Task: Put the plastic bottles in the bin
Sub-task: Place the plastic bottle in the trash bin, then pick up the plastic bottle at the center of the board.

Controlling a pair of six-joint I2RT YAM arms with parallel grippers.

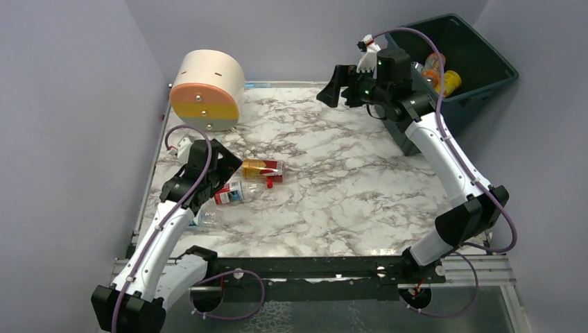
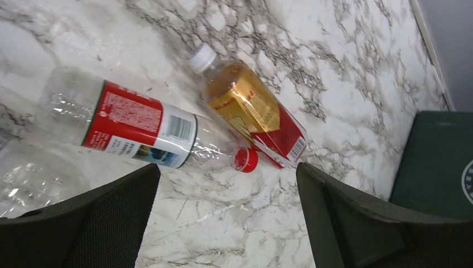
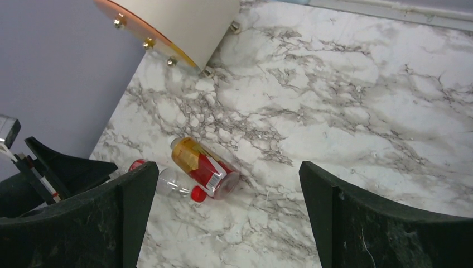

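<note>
1: One bin (image 1: pixel 485 66), far right. A few bottles (image 1: pixel 444 78) lie inside, the orange ones showing; total in there cannot be counted. Three more lie on the table (image 1: pixel 347 180), near left.

2: Grippers?

1: Left gripper (image 2: pixel 226 184) hangs over that group, jaws wide apart, nothing between them. Right gripper (image 1: pixel 336 87) is up at the far side just left of the bin, also spread and empty.

2: So the left picks. Which one?

1: Farthest first: amber bottle (image 2: pixel 251 111), red label, white cap. Then clear bottle (image 2: pixel 139 125), red label. A crushed clear bottle (image 2: pixel 39 178) sits nearest the arm, partly hidden. The clear one's red cap (image 2: pixel 245 160) touches or nearly touches the amber one's base.

2: Judgement for a clean grasp?

1: Take the clear bottle across its labelled middle, where the wall looks stiffest, not at the neck. Turn the wrist so the jaws straddle its width. Keep the far finger out of the pinch at the red cap, or it will likely shove the amber bottle and roll both. Close gently, because thin plastic may buckle and squirt out.
</note>
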